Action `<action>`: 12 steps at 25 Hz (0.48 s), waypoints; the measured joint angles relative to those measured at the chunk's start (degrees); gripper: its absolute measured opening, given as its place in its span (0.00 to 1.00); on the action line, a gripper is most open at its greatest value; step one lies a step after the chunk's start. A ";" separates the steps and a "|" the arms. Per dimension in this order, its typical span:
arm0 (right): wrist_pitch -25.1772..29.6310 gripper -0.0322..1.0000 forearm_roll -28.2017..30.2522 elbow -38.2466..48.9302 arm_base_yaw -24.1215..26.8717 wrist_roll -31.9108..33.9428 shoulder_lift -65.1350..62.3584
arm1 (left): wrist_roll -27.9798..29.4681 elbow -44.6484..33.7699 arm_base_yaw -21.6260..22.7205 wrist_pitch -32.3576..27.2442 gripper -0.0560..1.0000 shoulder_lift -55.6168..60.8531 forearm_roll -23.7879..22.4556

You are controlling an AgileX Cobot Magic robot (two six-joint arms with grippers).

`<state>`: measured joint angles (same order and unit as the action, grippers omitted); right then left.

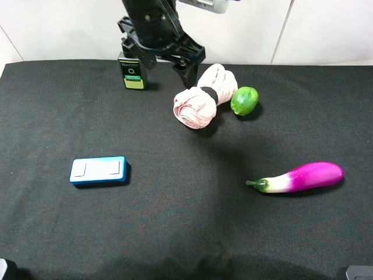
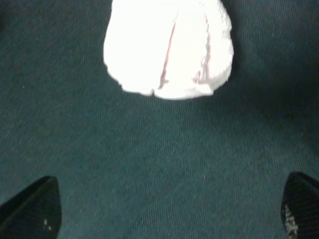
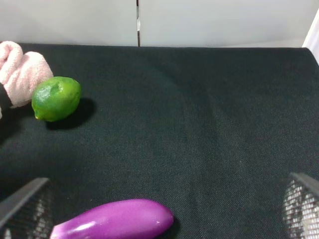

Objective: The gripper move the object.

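The object, a pale pink fluffy cloth bundle [image 1: 204, 96] cinched by a black band, lies on the black table at the back centre. My left gripper [image 1: 166, 67] hangs open just behind and left of it, not touching. In the left wrist view the bundle [image 2: 169, 47] looks bright white ahead of the open left gripper [image 2: 167, 214], whose dark fingertips [image 2: 32, 209] show at the corners. My right gripper [image 3: 164, 209] is open and empty, high over the table near the eggplant. The right wrist view shows only the bundle's edge [image 3: 20, 69].
A green lime [image 1: 244, 100] touches the bundle's right end. A purple eggplant [image 1: 300, 177] lies at the right, a blue rectangular box [image 1: 98, 171] at the left. A small green-labelled box [image 1: 132, 73] stands at the back beside the left arm. A white wall runs behind.
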<state>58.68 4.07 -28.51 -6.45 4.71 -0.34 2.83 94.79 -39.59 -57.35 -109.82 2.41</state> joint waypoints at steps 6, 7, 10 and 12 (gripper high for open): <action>0.00 0.70 0.00 0.00 0.00 0.00 0.00 | -0.53 0.00 0.00 -6.03 0.94 3.14 -1.38; 0.00 0.70 0.00 0.00 0.00 0.00 0.00 | -0.68 0.00 0.00 -7.30 0.94 3.57 -1.44; 0.00 0.70 0.00 0.00 0.00 0.00 0.00 | -1.62 0.00 0.00 -10.15 0.94 4.87 -1.65; 0.00 0.70 0.00 0.00 0.00 0.00 0.00 | -2.25 0.00 0.00 -10.20 0.94 5.93 -2.41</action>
<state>58.68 4.07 -28.51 -6.45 4.71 -0.34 0.58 94.79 -39.59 -67.55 -103.88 0.00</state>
